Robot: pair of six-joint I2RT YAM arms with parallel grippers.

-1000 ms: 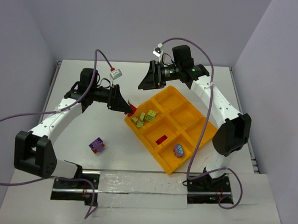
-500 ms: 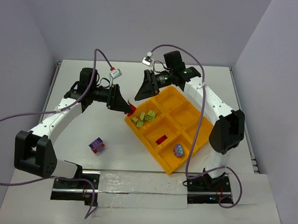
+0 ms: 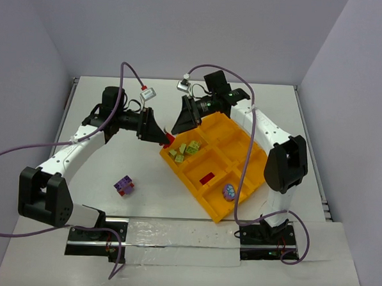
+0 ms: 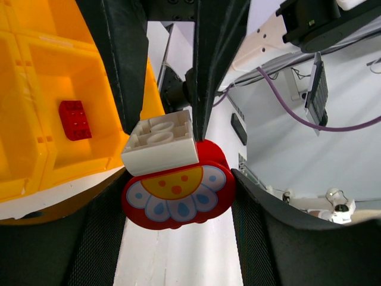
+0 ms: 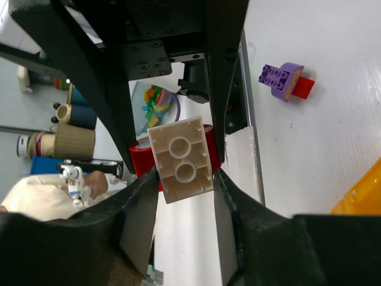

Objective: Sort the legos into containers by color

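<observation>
Top cam: high, behind arm bases (image 3: pixel 93 235), looking down. 2 wrist cams: close, facing each other; both show white brick (image 4: pixel 159 146) on red piece (image 4: pixel 178 196).

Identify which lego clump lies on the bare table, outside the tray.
The purple-and-red clump on the white table; the yellow-green bricks, red brick and purple piece sit in the tray.
</observation>
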